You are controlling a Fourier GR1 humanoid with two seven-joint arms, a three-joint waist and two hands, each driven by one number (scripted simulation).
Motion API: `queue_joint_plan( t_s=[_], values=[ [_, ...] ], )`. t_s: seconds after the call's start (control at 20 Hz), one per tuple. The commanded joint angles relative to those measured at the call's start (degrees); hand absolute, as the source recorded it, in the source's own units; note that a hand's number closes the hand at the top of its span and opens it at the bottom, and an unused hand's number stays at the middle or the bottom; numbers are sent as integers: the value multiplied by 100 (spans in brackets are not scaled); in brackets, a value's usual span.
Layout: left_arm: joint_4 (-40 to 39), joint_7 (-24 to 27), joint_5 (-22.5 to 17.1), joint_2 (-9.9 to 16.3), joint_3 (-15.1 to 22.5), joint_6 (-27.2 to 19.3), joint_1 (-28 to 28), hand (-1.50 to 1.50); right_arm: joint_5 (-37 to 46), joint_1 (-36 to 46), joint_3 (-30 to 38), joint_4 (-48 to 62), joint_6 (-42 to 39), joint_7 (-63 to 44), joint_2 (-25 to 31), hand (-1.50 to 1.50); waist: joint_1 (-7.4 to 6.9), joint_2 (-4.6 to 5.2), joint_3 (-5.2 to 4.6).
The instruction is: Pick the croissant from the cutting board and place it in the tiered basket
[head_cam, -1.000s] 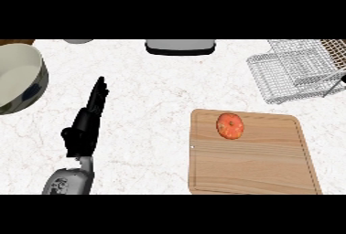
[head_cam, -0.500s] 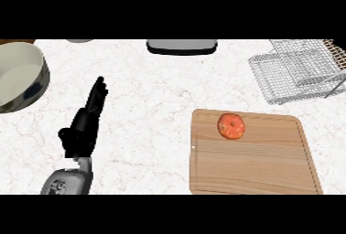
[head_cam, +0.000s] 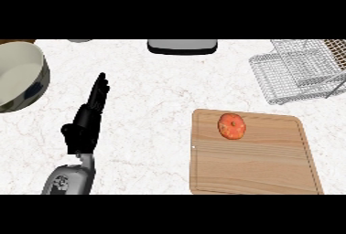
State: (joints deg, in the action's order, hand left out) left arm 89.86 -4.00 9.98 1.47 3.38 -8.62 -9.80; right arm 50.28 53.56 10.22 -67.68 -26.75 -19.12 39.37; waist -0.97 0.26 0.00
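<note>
We see one hand only: the left hand (head_cam: 86, 119) at the left of the head view, over the white marble counter (head_cam: 162, 87). Its fingers are straight and pressed together, pointing up toward the far side, the thumb sticking out to the side low down; it holds nothing. The right hand doesn't show in the view.

The croissant (head_cam: 232, 126) sits on the cutting board (head_cam: 253, 160), in the board's upper-left part, close to the top edge. It reads as an orange-red rounded lump. It is well apart from the left hand, with bare counter between them.

The tiered basket (head_cam: 297, 68) is at the upper right, a wire frame, near the board's far right corner but not touching it. We can't tell which tier is which from this angle.

Other items: a large cream bowl (head_cam: 20, 75) at the left edge, just beyond the fingertips' side, and a dark tray-like object (head_cam: 182, 46) at the top centre, cut off by the view.

Versus the frame half a second ago: the left hand has shifted very slightly right and up, same pose. Croissant, board, basket and bowl are unchanged in place.
</note>
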Motion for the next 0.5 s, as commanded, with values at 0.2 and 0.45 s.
queue_joint_plan(
  t_s=[0.2, 0.45],
  values=[
    [-179, 66, 60, -143, 52, -150, -7, 0, -376, 148, 881, 1386, 823, -23, -315, -150, 53, 1, 5],
    [-37, 97, -39, 54, -27, 2, 144, 0, -704, 117, 1092, 1802, 885, 486, -300, -150, 59, -23, 2]
  ],
)
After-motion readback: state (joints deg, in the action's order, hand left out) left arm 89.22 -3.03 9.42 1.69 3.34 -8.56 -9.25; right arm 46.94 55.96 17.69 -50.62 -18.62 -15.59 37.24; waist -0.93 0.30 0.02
